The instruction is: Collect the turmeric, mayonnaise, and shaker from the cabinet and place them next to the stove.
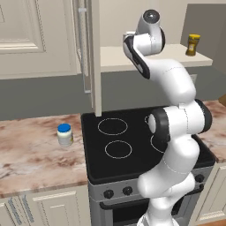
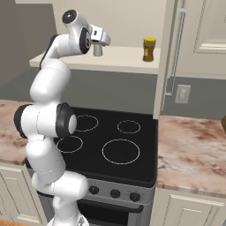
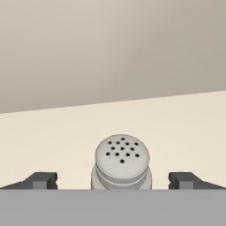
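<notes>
I'm seeing one small grey perforated-top shaker sitting between my gripper's wide-spread fingers on the beige shelf | one yellow-orange turmeric jar standing right | one blue-lidded white mayonnaise jar resting left of the black four-ring stove

**Surface finishes**

Shaker between the spread jaws: matt grey, ridged neck, domed top with dark holes. Shelf board under it: smooth matt beige. Fingertips dark, matt. Turmeric jar: glossy amber, yellow lid. Mayonnaise: white jar, blue lid. Stove top glossy black glass, front brushed steel. Counter: polished veined marble.
</notes>
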### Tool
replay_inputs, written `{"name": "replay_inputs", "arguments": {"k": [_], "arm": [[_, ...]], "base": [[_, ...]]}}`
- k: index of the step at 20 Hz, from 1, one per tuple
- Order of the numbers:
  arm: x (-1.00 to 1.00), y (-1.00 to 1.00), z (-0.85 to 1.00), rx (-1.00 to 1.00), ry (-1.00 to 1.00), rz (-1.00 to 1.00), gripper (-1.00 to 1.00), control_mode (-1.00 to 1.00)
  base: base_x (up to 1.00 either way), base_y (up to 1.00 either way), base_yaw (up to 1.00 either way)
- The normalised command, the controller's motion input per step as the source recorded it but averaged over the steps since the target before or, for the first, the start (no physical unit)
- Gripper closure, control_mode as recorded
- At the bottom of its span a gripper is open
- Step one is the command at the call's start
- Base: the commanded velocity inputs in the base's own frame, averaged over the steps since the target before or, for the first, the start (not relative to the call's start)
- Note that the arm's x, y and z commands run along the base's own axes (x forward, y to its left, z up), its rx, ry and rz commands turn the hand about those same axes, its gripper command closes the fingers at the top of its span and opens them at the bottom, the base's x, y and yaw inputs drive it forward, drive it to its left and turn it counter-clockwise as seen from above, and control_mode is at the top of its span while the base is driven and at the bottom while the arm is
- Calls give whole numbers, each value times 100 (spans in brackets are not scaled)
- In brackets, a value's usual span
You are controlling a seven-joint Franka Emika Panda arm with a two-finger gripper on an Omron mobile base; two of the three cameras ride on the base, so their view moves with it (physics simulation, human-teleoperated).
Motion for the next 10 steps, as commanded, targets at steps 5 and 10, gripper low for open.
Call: {"name": "replay_inputs", "arguments": {"k": [5, 10], "arm": [[14, 0, -12, 0, 0, 0, 100, -100], [19, 0, -10, 0, 0, 0, 100, -100]], "base": [[0, 0, 0], [0, 0, 0]]}}
